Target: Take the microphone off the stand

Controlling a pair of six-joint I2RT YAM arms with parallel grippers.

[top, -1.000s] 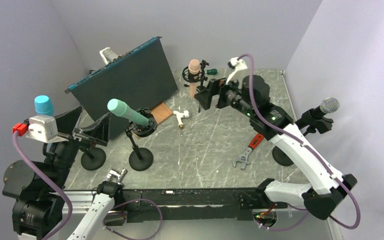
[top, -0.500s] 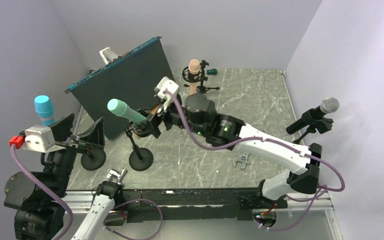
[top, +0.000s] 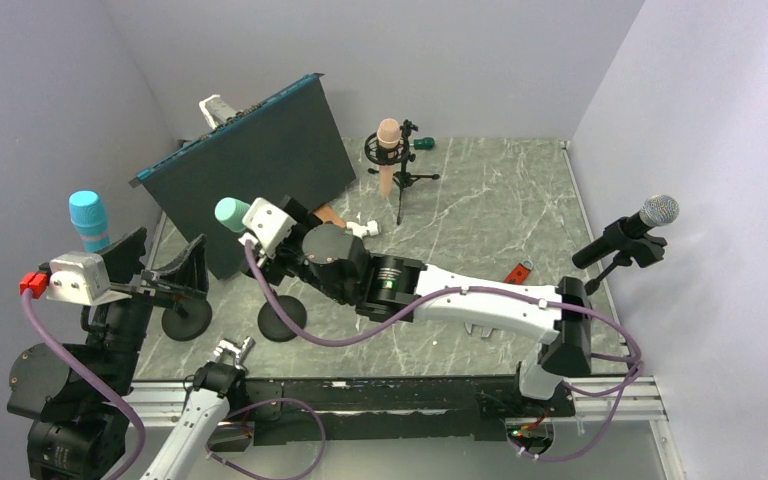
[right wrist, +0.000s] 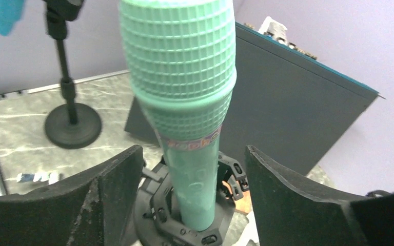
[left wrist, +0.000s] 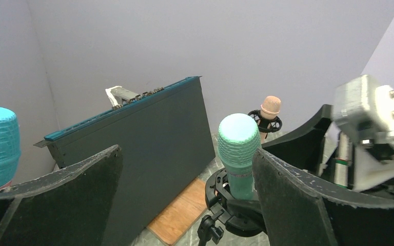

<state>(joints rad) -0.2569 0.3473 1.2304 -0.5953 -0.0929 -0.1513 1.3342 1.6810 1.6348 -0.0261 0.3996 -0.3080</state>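
One mint-green microphone [right wrist: 184, 102] stands in the black ring clip [right wrist: 184, 228] of a short stand, whose round base [top: 282, 317] sits toward the near-left corner of the bench [top: 480, 220]. The right gripper [right wrist: 192, 154] straddles the microphone's handle just above the clip. One black finger is on each side with a visible gap on both, so the jaws are apart and grip nothing. The microphone's long axis runs nearly upright, mesh head on top and handle down into the clip. From overhead the head leans toward the bench's left edge. Just behind it stands a tilted dark panel [top: 250, 170]. The left gripper [left wrist: 184, 151] hovers near the left edge, fingers spread wide and empty, beside a blue microphone [top: 87, 212].
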